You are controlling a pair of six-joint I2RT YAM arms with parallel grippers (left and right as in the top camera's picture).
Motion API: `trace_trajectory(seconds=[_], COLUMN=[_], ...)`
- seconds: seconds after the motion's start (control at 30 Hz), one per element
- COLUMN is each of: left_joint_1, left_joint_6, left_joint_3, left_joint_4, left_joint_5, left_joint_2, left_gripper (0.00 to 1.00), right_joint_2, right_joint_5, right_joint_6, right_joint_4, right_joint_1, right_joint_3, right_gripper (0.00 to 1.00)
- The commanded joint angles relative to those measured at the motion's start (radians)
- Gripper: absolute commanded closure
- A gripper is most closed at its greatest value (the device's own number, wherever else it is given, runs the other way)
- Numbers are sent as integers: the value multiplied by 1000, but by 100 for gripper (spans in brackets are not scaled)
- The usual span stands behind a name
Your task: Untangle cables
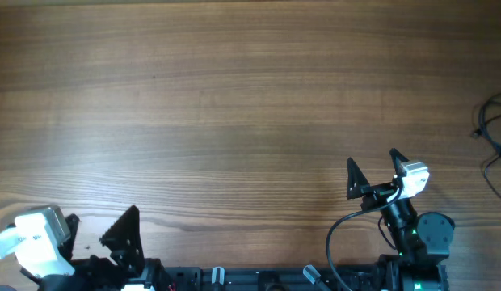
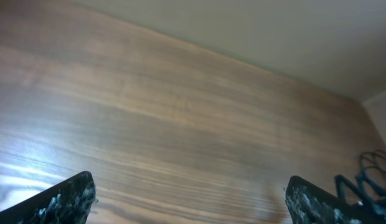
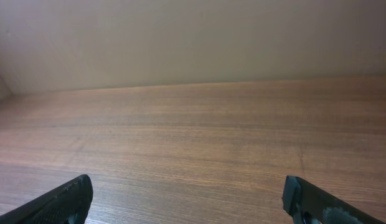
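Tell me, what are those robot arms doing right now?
Not much yet. Both arms sit at the near edge of the wooden table. The left hand and the right hand are both open and holding nothing. The cables they are meant to untangle lie in loose loops at the far right edge of the table, untouched. The right hand is the closer one to them.
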Motion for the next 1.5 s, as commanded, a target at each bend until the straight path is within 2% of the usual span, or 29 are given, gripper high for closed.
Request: trace_trajectory(seconds=[0.0, 0.07, 0.17, 0.33, 0.47, 0.57, 0.67, 0.73, 0.8, 1.0, 1.23, 1.3, 1.47], left_joint_1=[-5, -6, 14, 52, 56, 56, 56, 56, 56, 56, 56, 56, 56], left_joint_6=[69, 69, 68, 47, -41, -42, -41, -42, -42, -173, -193, -227, -205], left_joint_3=[-47, -90, -231, -575, -799, -979, -1096, -1197, -1262, -1398, -1524, -1559, -1567], left_joint_4=[72, 144, 385, 723, 893, 1064, 1171, 1313, 1390, 1501, 1508, 1511, 1461], left_joint_5=[-9, 34, 154, 292, 291, 291, 285, 261, 238, 54, -6, -60, -151], left_joint_2=[-6, -6, -69, -312, -436, -506, -543, -565, -578, -584, -584, -584, -584], left_gripper=[0, 0, 0, 0, 0, 0, 0, 0, 0, 0, 0, 0, 0], right_joint_2=[-16, -16, -16, -16, -16, -16, -16, -16, -16, -16, -16, -16, -16], right_joint_5=[10, 10, 10, 10, 10, 10, 10, 10, 10, 10, 10, 10, 10], right_joint_6=[-19, -19, -19, -19, -19, -19, -19, -19, -19, -19, -19, -19, -19], right_joint_4=[1, 1, 1, 1, 1, 1, 1, 1, 1, 1, 1, 1, 1], right_joint_1=[4, 4, 4, 4, 4, 4, 4, 4, 4, 4, 4, 4, 4], right_joint_3=[1, 1, 1, 1, 1, 1, 1, 1, 1, 1, 1, 1, 1], right_gripper=[0, 0, 0, 0, 0, 0, 0, 0, 0, 0, 0, 0, 0])
